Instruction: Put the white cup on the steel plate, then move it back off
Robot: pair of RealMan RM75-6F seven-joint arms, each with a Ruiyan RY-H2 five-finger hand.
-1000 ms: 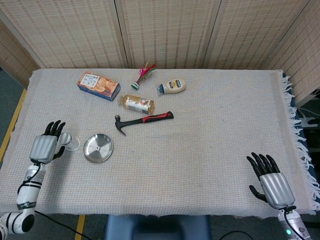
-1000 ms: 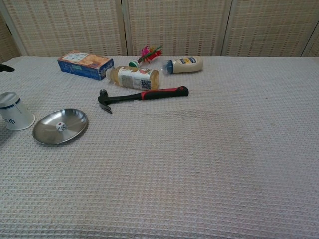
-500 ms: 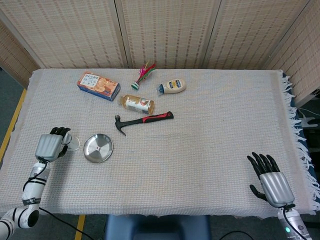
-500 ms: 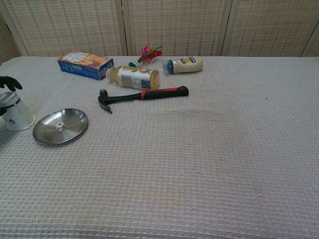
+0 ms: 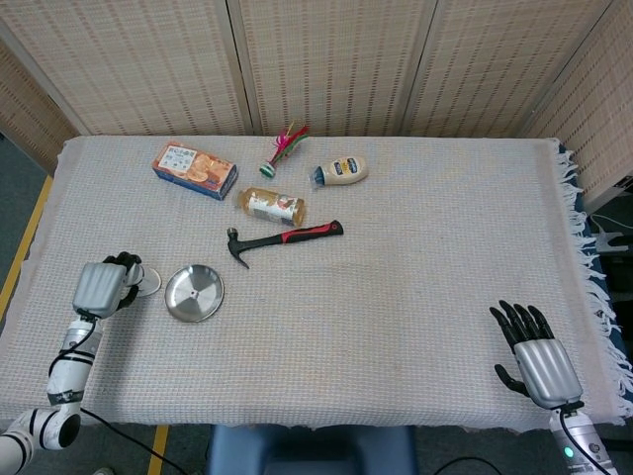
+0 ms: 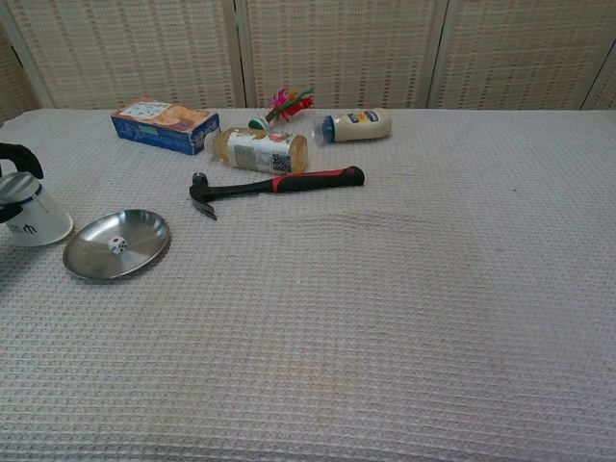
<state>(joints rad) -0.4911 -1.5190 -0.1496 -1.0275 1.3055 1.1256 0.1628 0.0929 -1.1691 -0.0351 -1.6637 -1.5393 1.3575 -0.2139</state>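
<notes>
Upside-down white cup point(image 6: 35, 218), dark-banded, wrapped by left hand point(image 5: 102, 287) fingers point(image 6: 19, 151).

In the head view the left hand point(image 5: 101, 287) covers most of the white cup point(image 5: 148, 285). The chest view's nine o'clock edge crops that hand to dark fingertips point(image 6: 21, 155). The right hand point(image 5: 539, 363) is missing from the chest view; its labels are illegible.

White cup point(image 6: 34, 214) upside down on cloth, just left of shallow steel plate point(image 6: 130, 252).
</notes>
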